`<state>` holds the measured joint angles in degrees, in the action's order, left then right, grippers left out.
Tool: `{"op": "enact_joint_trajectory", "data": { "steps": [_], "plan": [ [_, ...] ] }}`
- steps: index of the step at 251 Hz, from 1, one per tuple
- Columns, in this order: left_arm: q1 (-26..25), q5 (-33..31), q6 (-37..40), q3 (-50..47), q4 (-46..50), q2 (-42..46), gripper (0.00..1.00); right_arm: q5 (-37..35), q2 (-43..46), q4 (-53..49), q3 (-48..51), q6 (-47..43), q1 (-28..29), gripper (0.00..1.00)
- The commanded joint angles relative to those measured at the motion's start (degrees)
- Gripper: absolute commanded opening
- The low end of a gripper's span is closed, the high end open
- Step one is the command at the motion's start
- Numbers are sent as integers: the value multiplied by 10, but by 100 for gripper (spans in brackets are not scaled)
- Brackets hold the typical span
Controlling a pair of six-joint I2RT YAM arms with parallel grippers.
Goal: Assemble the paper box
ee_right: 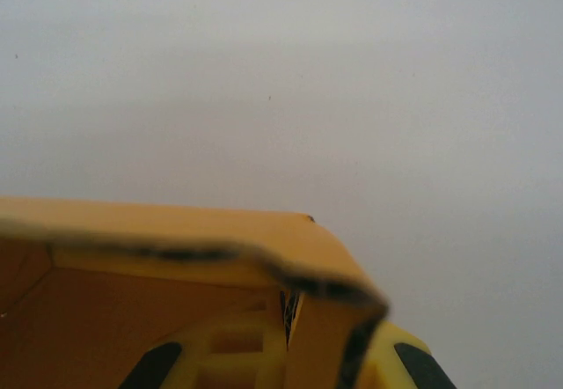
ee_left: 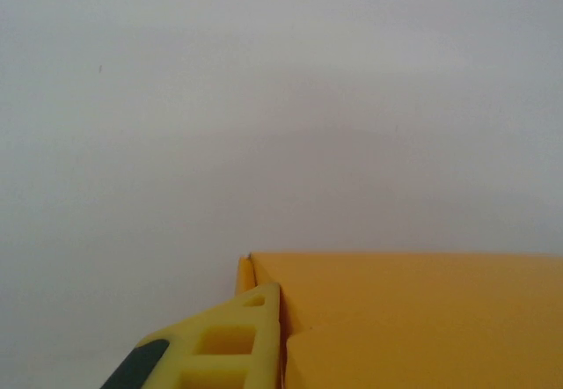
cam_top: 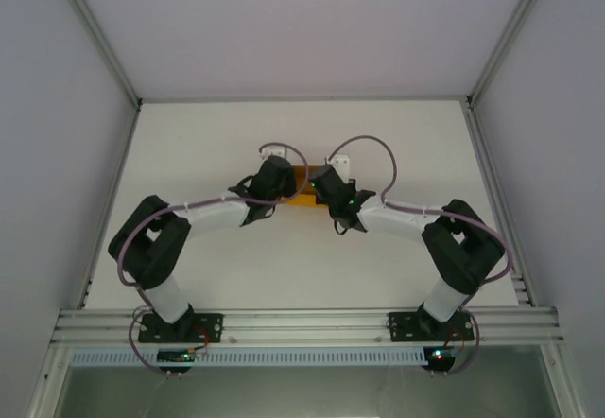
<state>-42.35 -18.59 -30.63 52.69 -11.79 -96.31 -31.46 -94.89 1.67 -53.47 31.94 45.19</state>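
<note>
The paper box [cam_top: 304, 198] is orange-yellow card, partly folded, and sits between my two grippers at the middle of the table. My left gripper [cam_top: 284, 180] is at its left end. In the left wrist view one yellow finger [ee_left: 233, 341] lies flush against the side of the box [ee_left: 422, 319], and the other finger is hidden by the card. My right gripper [ee_right: 308, 341] is shut on a wall of the box [ee_right: 176, 231], with one finger inside the open box and the other outside. From above, my right gripper [cam_top: 324, 184] is at the box's right end.
The white table [cam_top: 302, 125] stretches behind and to both sides of the box. An aluminium rail [cam_top: 302, 323] carrying both arm bases runs along the near edge. Grey enclosure walls and frame posts [cam_top: 95, 30] close off the sides and back.
</note>
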Motion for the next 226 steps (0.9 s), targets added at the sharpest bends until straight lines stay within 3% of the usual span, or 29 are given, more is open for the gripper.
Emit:
{"op": "enact_joint_trajectory", "data": {
  "steps": [1, 76, 114, 148, 177, 190, 209, 219, 226],
  "plan": [
    [-35, 48, 16, -40, -59, 31, 12, 44, -2, 79, 32, -4, 33, 0],
    [-42, 62, 4, -107, -65, 81, 21, -25, 12, 131, 103, -62, 84, 0],
    [-44, 52, 15, -105, -13, 125, 25, -32, 14, 128, 121, -60, 90, 0],
    [-44, 36, 15, -104, 45, 173, 36, -39, 15, 126, 131, -55, 95, 0],
    [-44, 23, 8, -109, 95, 214, 56, -45, 16, 111, 136, -39, 98, 0],
    [-44, 28, 2, -110, 116, 234, 59, -48, 14, 108, 137, -35, 100, 0],
    [-44, 43, -1, -107, 144, 264, 71, -51, 12, 104, 137, -33, 102, 0],
    [-43, 41, -9, -100, 170, 280, 83, -52, 12, 102, 137, -31, 104, 0],
    [-43, 38, -16, -90, 191, 290, 99, -52, 12, 103, 137, -34, 104, 0]
  ]
}}
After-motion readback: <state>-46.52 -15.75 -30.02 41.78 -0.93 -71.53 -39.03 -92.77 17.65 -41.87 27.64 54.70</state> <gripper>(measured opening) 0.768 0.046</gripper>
